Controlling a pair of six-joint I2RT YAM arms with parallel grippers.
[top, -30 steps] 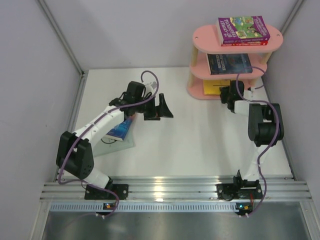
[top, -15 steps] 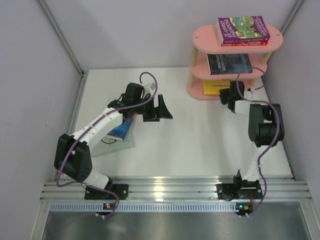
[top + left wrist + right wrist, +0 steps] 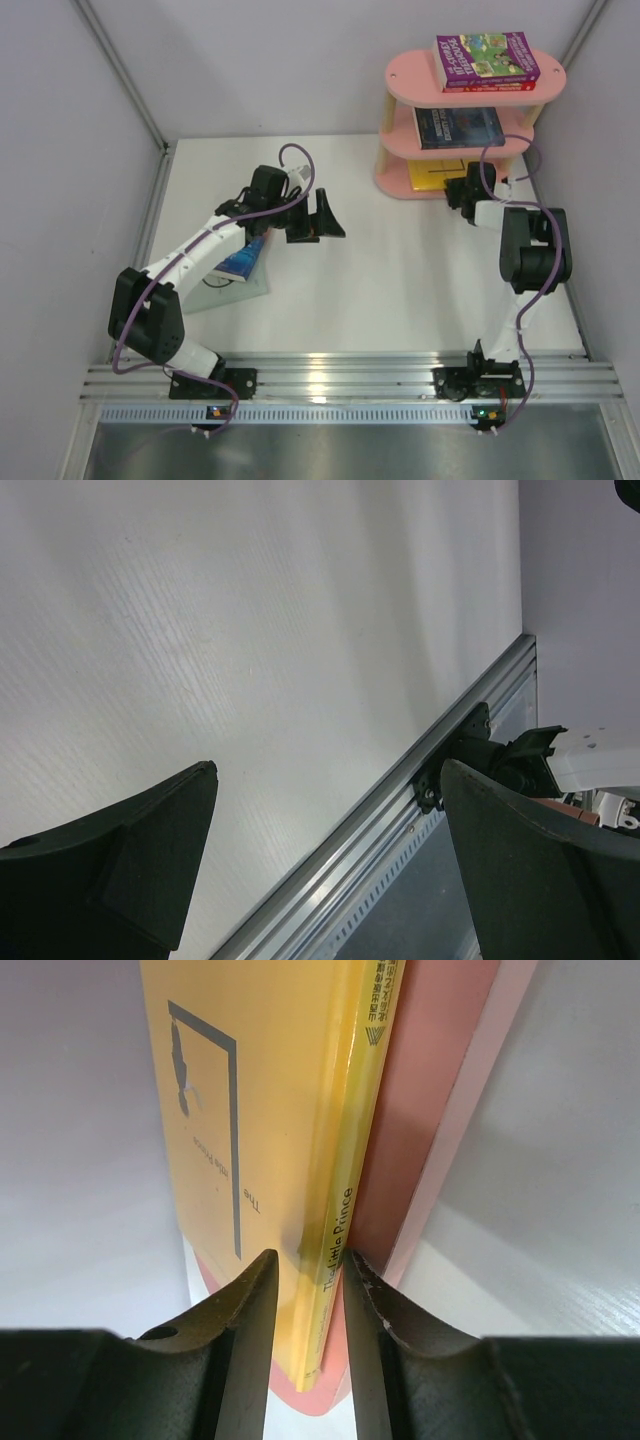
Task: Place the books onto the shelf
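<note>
The pink shelf (image 3: 400, 80) stands at the back right. A purple-green book (image 3: 487, 55) lies on a red one (image 3: 490, 87) on its top board, and a dark navy book (image 3: 458, 126) lies on the middle board. A yellow book (image 3: 432, 175) rests on the bottom board (image 3: 430, 1110). My right gripper (image 3: 462, 186) is at its near edge, and in the right wrist view that gripper (image 3: 305, 1260) is shut on the yellow book (image 3: 270, 1100) at its spine. My left gripper (image 3: 328, 767) hangs open over bare table, also in the top view (image 3: 322, 215). A blue-orange book (image 3: 243, 262) on a pale one (image 3: 245, 288) lies under the left arm.
Grey walls close in the table on the left, back and right. An aluminium rail (image 3: 330, 375) runs along the near edge; it also shows in the left wrist view (image 3: 400, 800).
The right gripper's jaws have narrowed onto the yellow book and the wrist has edged to the right along the shelf's front. The left arm shifted slightly left, then held still.
</note>
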